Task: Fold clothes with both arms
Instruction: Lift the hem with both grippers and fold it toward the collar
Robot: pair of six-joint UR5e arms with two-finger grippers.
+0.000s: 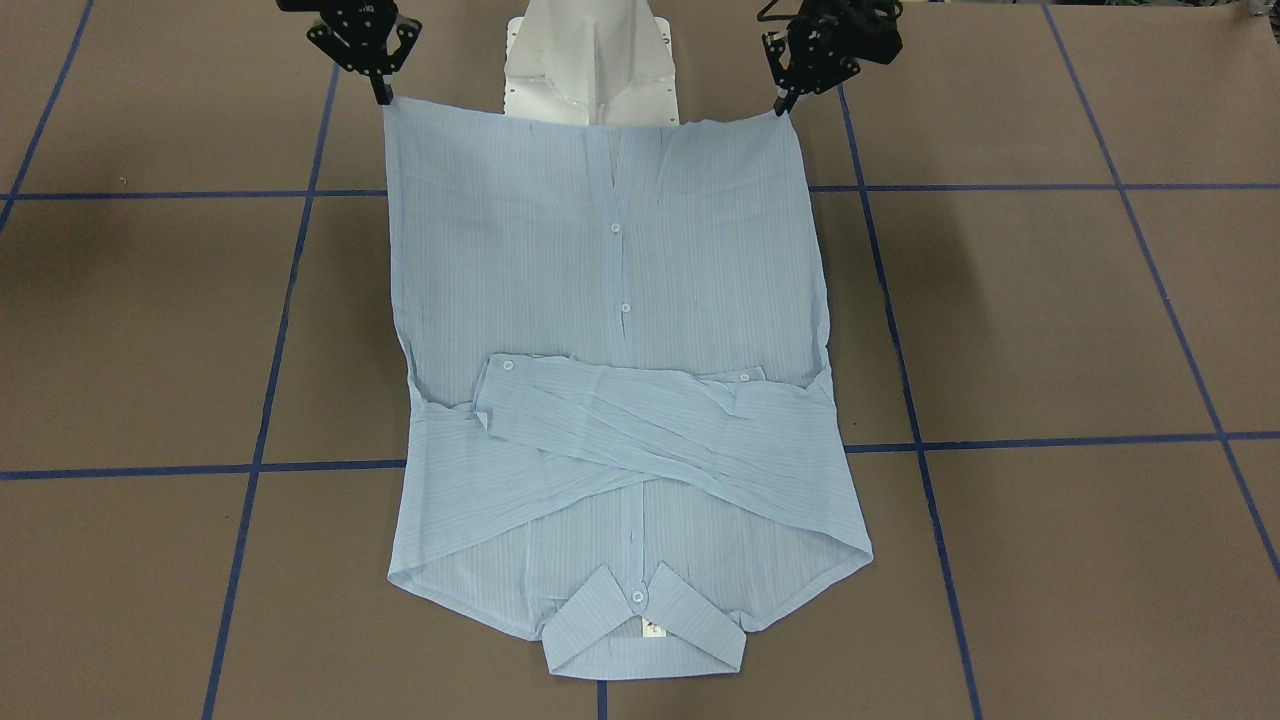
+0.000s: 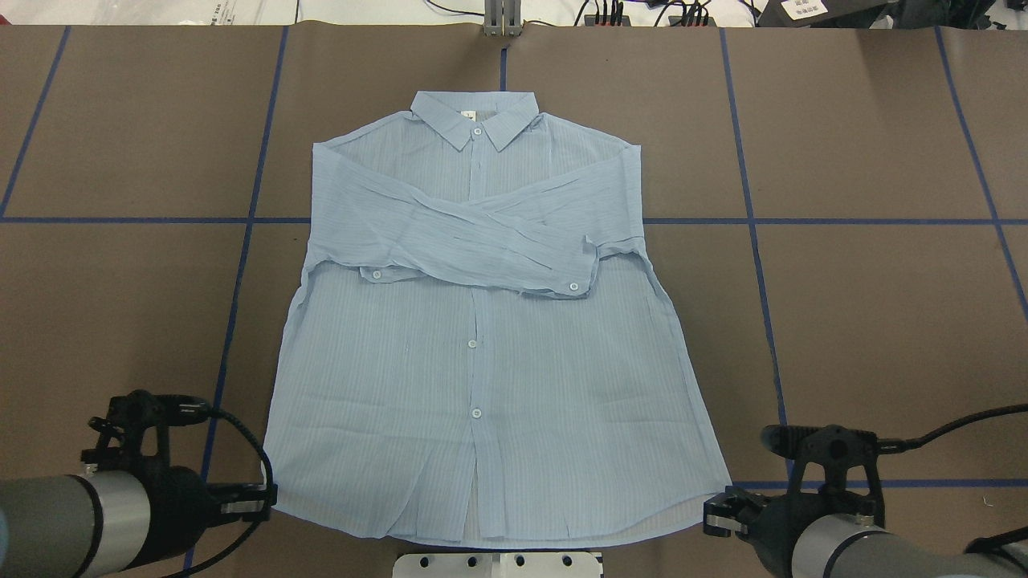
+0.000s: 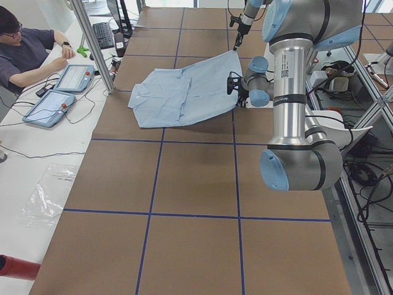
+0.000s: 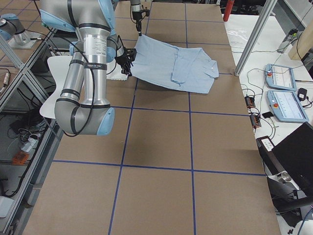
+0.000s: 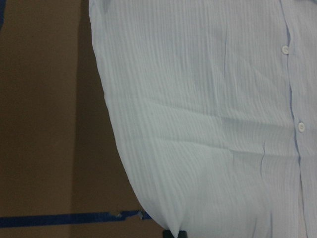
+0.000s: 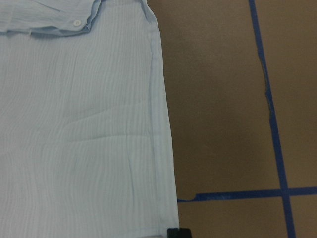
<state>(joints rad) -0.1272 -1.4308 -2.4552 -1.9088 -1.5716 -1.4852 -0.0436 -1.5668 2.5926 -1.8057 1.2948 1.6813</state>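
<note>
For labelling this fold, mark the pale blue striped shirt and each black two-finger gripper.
pale blue striped shirt (image 2: 401, 361): overhead view, on its front panel.
left black gripper (image 1: 781, 104): front-facing view, fingertips at hem corner.
right black gripper (image 1: 383, 98): front-facing view, fingertips at hem corner.

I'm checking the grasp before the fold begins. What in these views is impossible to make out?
- Print on the neck label: too small in the front-facing and overhead views.
- Cloth pinched by the left gripper and right gripper: the wrist views cut the jaws off at the bottom edge.
- Front of the shirt under the crossed sleeves: covered in every view.
</note>
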